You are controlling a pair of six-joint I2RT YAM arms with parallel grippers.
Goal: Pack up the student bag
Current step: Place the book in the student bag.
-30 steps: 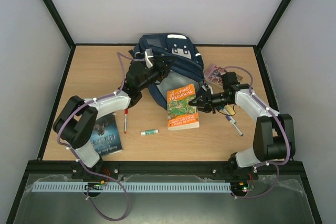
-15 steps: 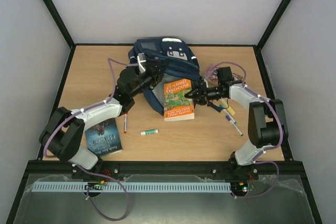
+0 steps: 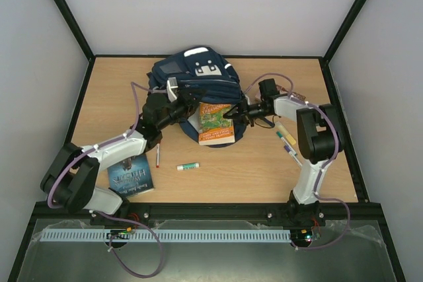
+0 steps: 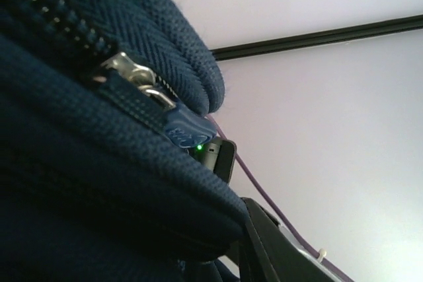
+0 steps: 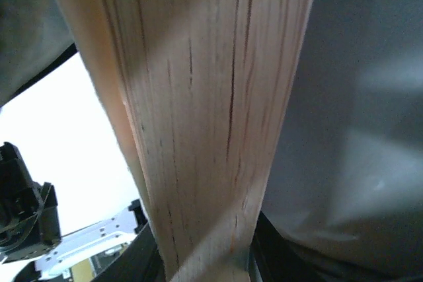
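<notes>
Partly hidden by student bag [image 3: 188, 70]: orange book [image 3: 217, 125].

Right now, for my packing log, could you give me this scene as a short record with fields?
bag: student bag, far centre of table
left gripper: at the bag's opening, apparently closed on its fabric
right gripper: shut on orange book, held at the bag's mouth
loose on table: dark book, red pen, glue stick, pens
</notes>
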